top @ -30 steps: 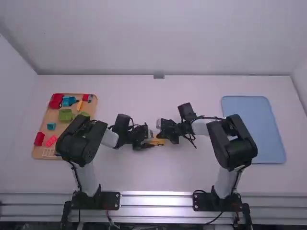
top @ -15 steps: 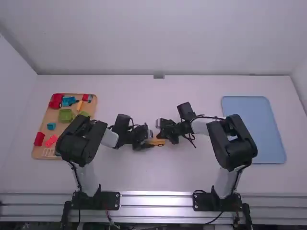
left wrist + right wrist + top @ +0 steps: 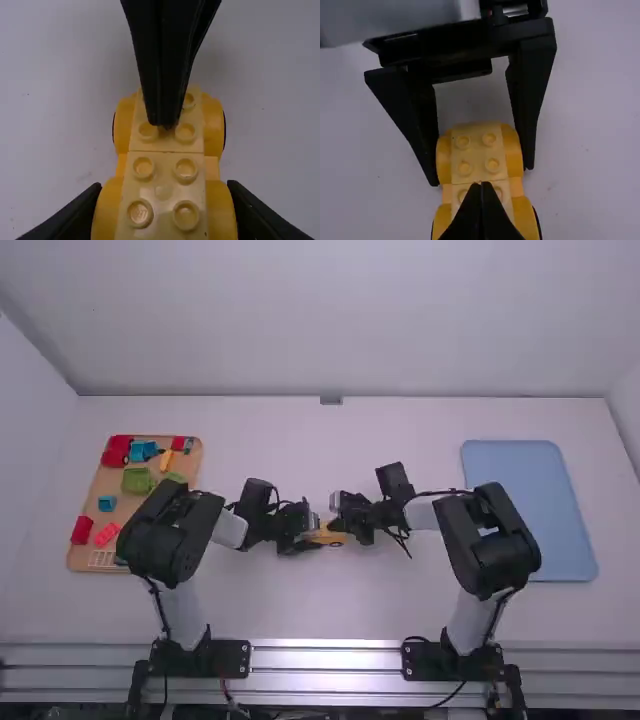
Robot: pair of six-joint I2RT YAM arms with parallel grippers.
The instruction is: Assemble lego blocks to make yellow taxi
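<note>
Item, left fingers (image 3: pixel 72 216), on the left gripper (image 3: pixel 316 537): parted to the width of the yellow taxi piece (image 3: pixel 330 537), one against each side of it, and closed on it.
Item, right fingers (image 3: pixel 468 218), on the right gripper (image 3: pixel 337 523): tips brought together over the studded top, nothing visible between them; I cannot tell whether they touch it.

Item, one tan tray (image 3: pixel 88 485), at the worktop's (image 3: pixel 420 605) left edge. By its far left corner, I list a red toy vehicle (image 3: pixel 117 450); beside that, at the far edge, a blue toy vehicle (image 3: pixel 144 451); at the far right corner, a red-and-blue piece (image 3: pixel 179 443), with an orange piece (image 3: pixel 167 461) just nearer me. Toward the middle, a green block (image 3: pixel 137 481). Along the left side, a light blue block (image 3: pixel 106 503), then a red block (image 3: pixel 82 530) at the edge, a coral piece (image 3: pixel 107 534) beside it, and a pale lattice piece (image 3: pixel 102 559) by the near left corner. My left arm (image 3: pixel 172 530) crosses above the near right corner.

Item, the yellow taxi piece: between the grippers, near the middle of the worktop; low and long, studs on top, rounded yellow sides.

Item, my right arm (image 3: pixel 490 540), reaching in from the near edge.

Item, one light blue tray (image 3: pixel 530 510), near the worktop's right edge.
</note>
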